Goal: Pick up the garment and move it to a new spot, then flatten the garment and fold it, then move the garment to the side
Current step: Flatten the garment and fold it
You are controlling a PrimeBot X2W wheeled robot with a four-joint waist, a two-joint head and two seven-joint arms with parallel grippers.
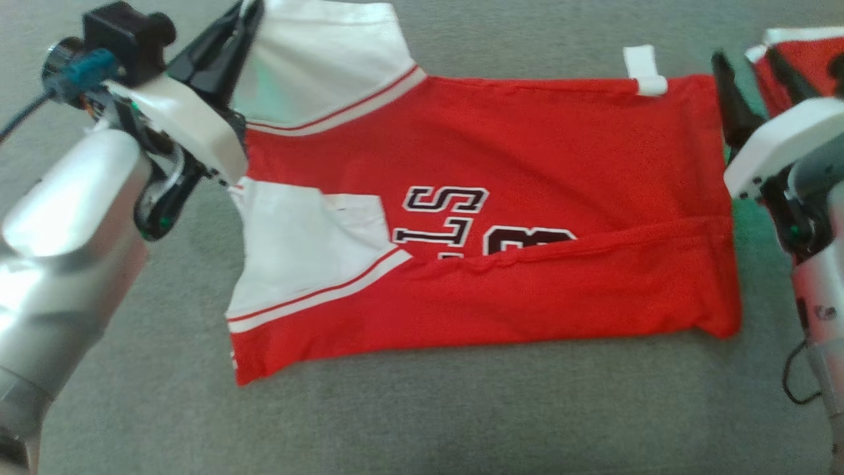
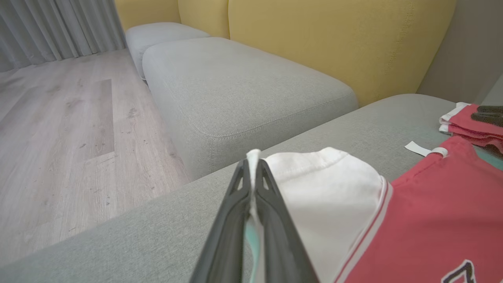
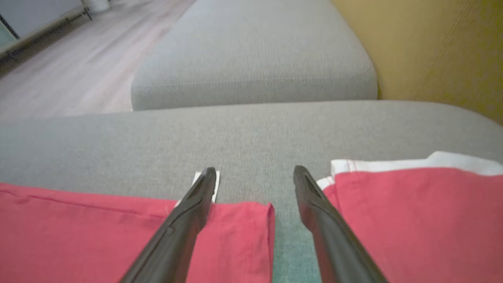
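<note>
One red jersey (image 1: 527, 145) partly folded on grey cushion (image 1: 422, 409), left gripper (image 2: 253, 169) clamped on its white sleeve (image 2: 326, 184), right gripper (image 3: 255, 177) apart over its hem (image 1: 722, 198), one folded garment (image 1: 811, 59) just beyond

Garment (image 1: 527, 145), letters "LS" (turned sideways), number half hidden
</note>
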